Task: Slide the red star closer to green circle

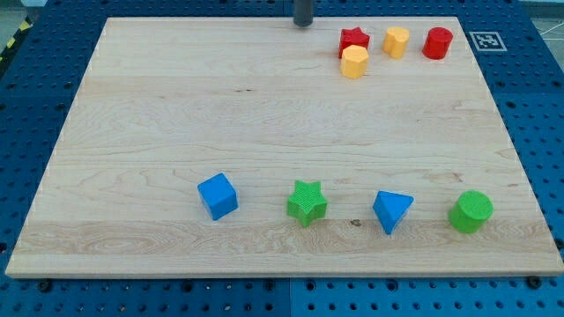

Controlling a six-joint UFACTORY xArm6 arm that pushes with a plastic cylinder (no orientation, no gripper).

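Observation:
The red star (354, 39) sits near the view's top right of the wooden board, touching a yellow block (354, 62) just below it. The green circle (471, 211) stands near the view's bottom right. My tip (302, 23) is at the view's top edge, left of the red star and apart from it, far from the green circle.
A yellow block (396, 41) and a red cylinder (437, 42) stand right of the red star. Along the bottom are a blue cube (218, 195), a green star (307, 202) and a blue triangle (391, 210). The board (176, 114) lies on a blue pegboard.

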